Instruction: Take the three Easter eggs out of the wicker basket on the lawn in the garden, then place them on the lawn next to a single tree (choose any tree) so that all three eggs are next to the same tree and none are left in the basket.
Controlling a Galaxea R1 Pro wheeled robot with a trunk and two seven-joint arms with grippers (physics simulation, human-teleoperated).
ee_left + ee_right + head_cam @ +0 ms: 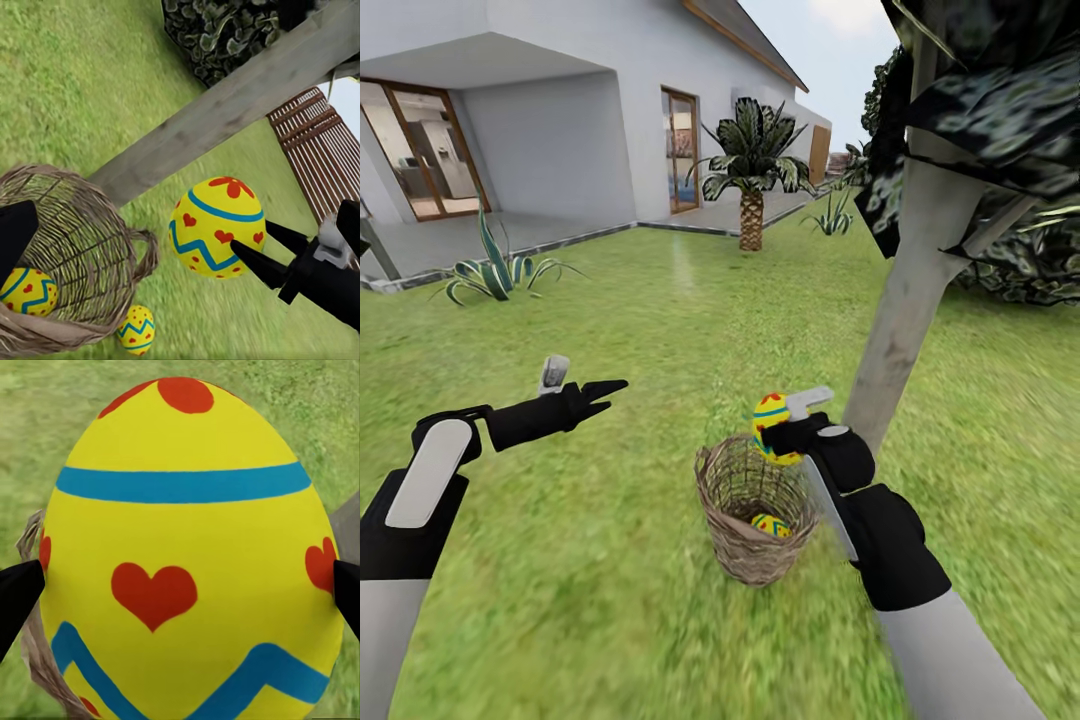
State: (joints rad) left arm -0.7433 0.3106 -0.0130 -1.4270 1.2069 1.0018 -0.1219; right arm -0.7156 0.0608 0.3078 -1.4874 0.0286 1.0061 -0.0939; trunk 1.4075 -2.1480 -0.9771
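My right gripper (782, 428) is shut on a yellow Easter egg (769, 418) with blue bands and red hearts, holding it just above the far rim of the wicker basket (745, 545). A second egg (770, 524) lies inside the basket. In the left wrist view a third egg (136, 330) lies on the lawn (610, 600) just outside the basket. The tree's pale grey trunk (908, 300) rises right behind the basket. My left gripper (600, 393) hangs open and empty over the grass, left of the basket.
A white house (560, 110) with paved patio stands at the back, with a palm (751, 170) and a spiky plant (495, 270) before it. Dark bushes (1020, 260) and a slatted fence (315, 142) lie past the tree. Open grass spreads left and front.
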